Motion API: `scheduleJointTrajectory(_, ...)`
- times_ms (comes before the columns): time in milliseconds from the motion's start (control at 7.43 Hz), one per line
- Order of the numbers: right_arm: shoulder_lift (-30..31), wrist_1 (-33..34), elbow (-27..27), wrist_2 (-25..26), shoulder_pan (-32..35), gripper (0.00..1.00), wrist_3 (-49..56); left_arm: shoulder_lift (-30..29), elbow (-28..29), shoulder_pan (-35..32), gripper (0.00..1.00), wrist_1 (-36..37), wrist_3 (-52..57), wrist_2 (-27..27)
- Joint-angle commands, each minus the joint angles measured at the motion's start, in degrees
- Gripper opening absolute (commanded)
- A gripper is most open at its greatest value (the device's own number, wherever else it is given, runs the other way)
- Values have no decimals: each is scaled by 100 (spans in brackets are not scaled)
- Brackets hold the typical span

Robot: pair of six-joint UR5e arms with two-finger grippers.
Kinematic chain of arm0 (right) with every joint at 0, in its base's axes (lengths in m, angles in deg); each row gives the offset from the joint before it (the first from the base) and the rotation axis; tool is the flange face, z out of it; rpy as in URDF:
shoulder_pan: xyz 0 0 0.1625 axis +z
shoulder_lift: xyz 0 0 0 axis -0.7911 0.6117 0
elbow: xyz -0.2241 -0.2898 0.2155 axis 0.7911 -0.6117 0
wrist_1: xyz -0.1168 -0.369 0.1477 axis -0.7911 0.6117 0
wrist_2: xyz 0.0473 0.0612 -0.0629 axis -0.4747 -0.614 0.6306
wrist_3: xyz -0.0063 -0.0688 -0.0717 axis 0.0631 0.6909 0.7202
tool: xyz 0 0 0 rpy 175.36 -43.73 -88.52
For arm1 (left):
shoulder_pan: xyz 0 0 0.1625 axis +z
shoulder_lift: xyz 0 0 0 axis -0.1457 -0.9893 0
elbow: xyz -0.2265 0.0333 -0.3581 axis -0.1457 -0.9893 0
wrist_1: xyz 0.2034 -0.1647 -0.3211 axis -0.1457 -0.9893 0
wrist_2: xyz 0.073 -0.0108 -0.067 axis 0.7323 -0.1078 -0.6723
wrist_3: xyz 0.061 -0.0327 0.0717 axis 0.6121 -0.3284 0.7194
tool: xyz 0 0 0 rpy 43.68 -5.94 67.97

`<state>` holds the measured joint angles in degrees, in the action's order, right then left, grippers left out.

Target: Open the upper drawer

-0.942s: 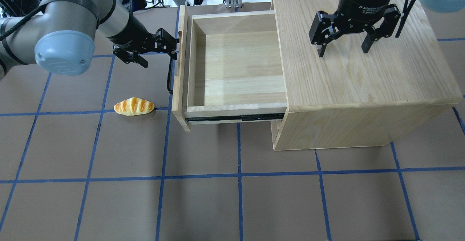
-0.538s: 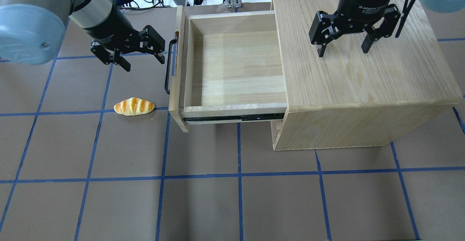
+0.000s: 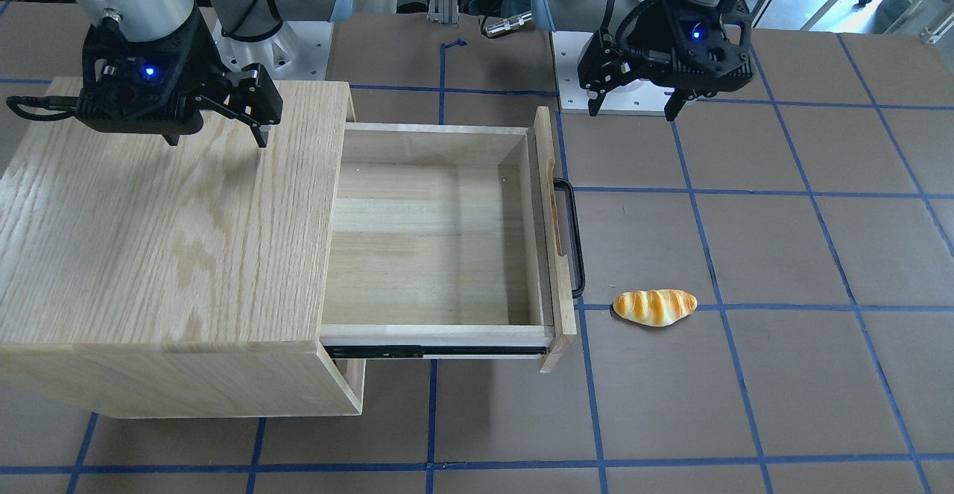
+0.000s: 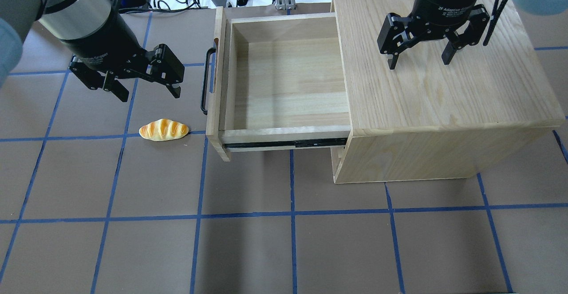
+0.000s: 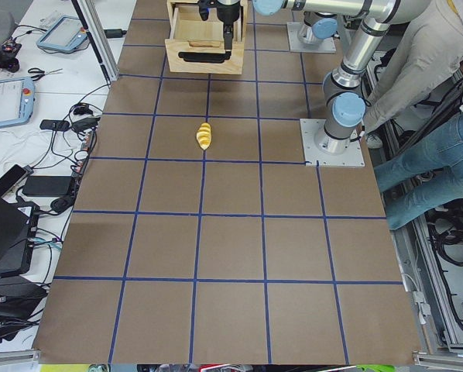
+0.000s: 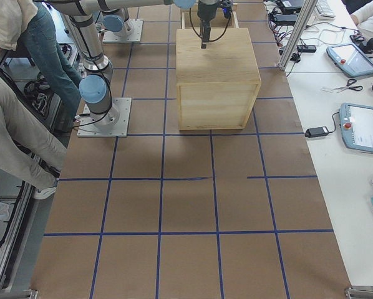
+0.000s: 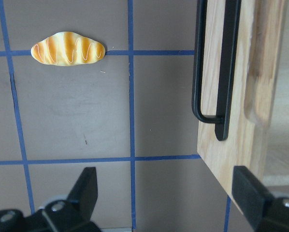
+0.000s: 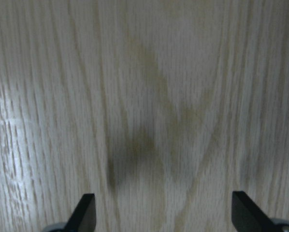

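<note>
Upper drawer: the wide shallow light-wood upper drawer (image 4: 288,85) stands pulled far out of the large oak-grain cabinet (image 4: 443,99), toward 9 o'clock in the overhead view; its pale plank floor is bare and a black side rail shows along its near edge.
Handle: the black metal bar handle (image 4: 204,81) sits on the drawer front, its long axis running 12 to 6 o'clock.
Left gripper: the left gripper (image 4: 148,94) hangs with fingers spread wide, holding nothing, near the handle but clear of it.
Key relation: from the left gripper the handle lies at 3 o'clock, and this is by far the nearer arm.
Right gripper: the right gripper (image 4: 418,62) is over the cabinet top, fingers apart and empty; I cannot tell whether its tips touch the wood.
Bystander: a striped golden bread roll (image 4: 163,130) lies on the brown gridded table (image 4: 284,241), at 5 o'clock from the left gripper.
Progress: to my eye the opening looks done.
</note>
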<state>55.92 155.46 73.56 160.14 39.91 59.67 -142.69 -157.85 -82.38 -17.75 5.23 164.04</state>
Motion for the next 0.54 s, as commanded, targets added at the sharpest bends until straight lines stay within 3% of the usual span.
scheduleJointTrajectory(0, 0, 0, 0, 0, 0, 100, -2, 20, 55, 92, 100, 47, 48, 66)
scheduleJointTrajectory(269, 0, 0, 8, 0, 0, 100, -2, -137, 152, 128, 100, 789, 22, 66)
scheduleJointTrajectory(404, 0, 0, 0, 0, 0, 100, 6, -251, 301, 128, 100, 786, 4, 66)
